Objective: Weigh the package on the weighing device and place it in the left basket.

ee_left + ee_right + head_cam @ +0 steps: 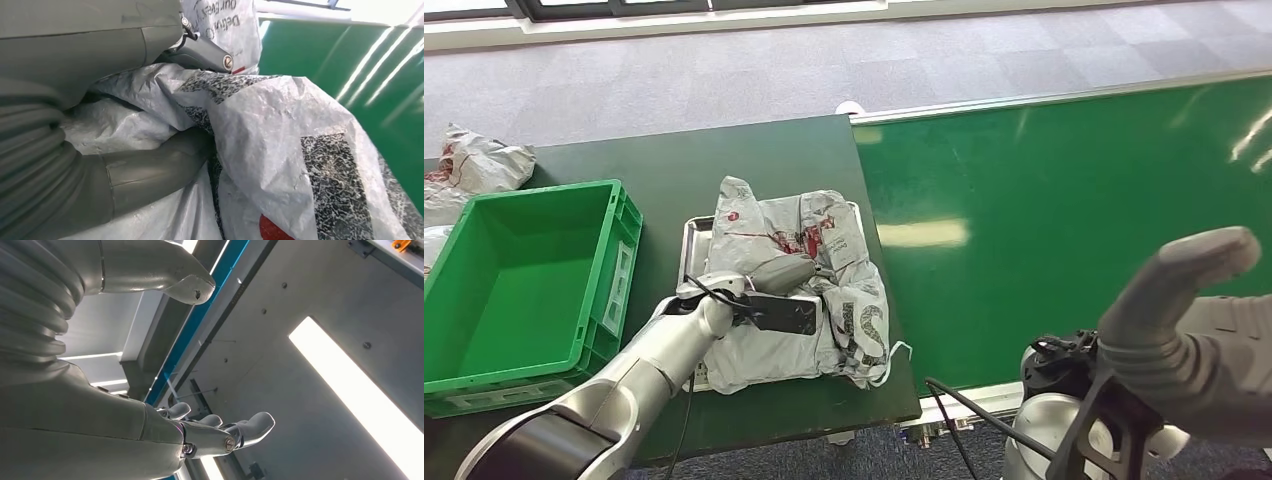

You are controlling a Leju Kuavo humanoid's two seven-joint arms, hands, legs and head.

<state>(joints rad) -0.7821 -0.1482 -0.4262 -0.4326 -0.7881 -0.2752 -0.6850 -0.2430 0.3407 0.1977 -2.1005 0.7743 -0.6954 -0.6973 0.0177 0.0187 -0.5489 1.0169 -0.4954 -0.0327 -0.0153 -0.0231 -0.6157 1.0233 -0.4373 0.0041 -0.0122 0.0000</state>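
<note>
A crumpled grey plastic package (824, 235) with red and black print lies on the metal tray of the weighing device (692, 235), in the middle of the dark green table. My left hand (779, 290) lies on the package's near half. In the left wrist view its thumb (150, 170) is tucked under a fold of the package (290, 130) and its fingers (205, 52) press from the other side, so it grips the bag. My right hand (1184, 300) is raised close to the head camera, away from the table, with fingers (250, 427) spread and holding nothing.
The green basket (619, 270) stands left of the weighing device, with nothing in it. More grey packages (479, 160) lie at the table's far left. A bright green conveyor belt (1044, 200) runs along the right of the table.
</note>
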